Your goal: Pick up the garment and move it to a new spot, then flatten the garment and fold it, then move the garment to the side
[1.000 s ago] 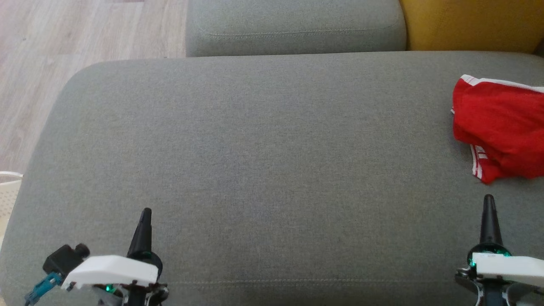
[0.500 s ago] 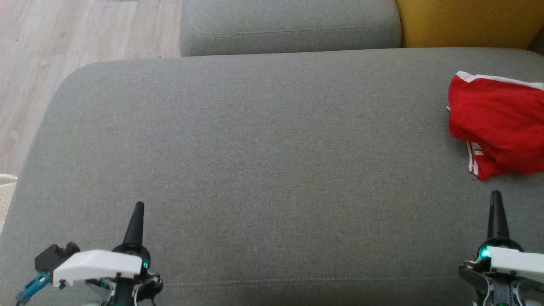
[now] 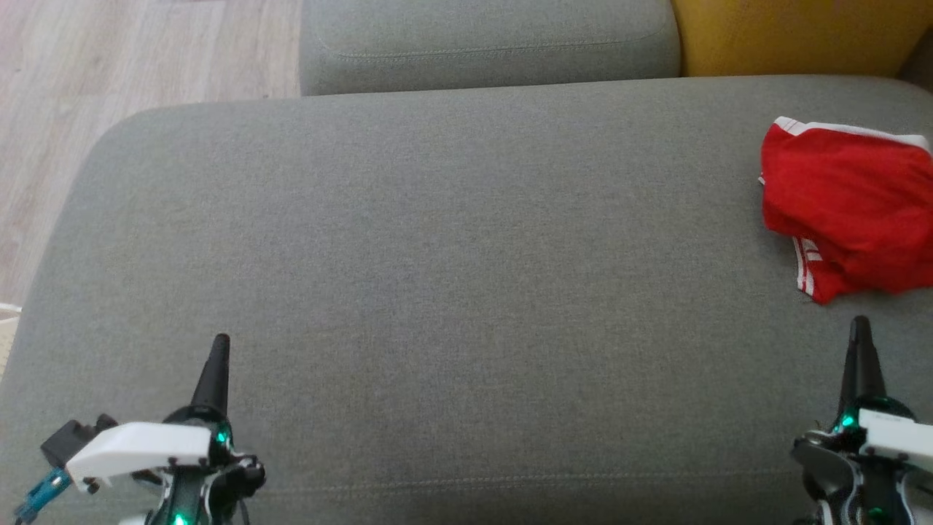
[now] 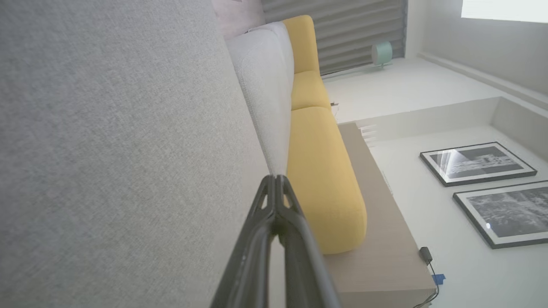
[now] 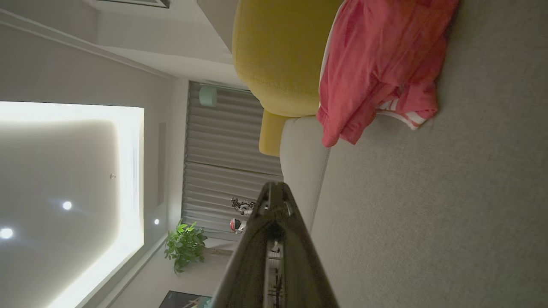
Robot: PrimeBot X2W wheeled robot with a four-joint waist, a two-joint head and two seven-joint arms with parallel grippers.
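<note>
A crumpled red garment (image 3: 845, 204) with white trim lies at the far right of the grey sofa seat (image 3: 437, 277); the right wrist view has the garment (image 5: 376, 68) ahead of the fingers. My right gripper (image 3: 860, 328) hovers just below it, fingertips (image 5: 274, 190) pressed together, holding nothing. My left gripper (image 3: 219, 346) is at the lower left over bare cushion, its fingertips (image 4: 276, 182) also together and empty.
A grey back cushion (image 3: 481, 44) and a yellow cushion (image 3: 794, 36) line the far side. Wooden floor (image 3: 109, 65) lies beyond the seat's left edge, with a pale basket rim (image 3: 7, 313) at the left border.
The camera has shifted, sliding the whole scene left and up. Both grippers spread slightly outward in the picture. The garment lies as before.
</note>
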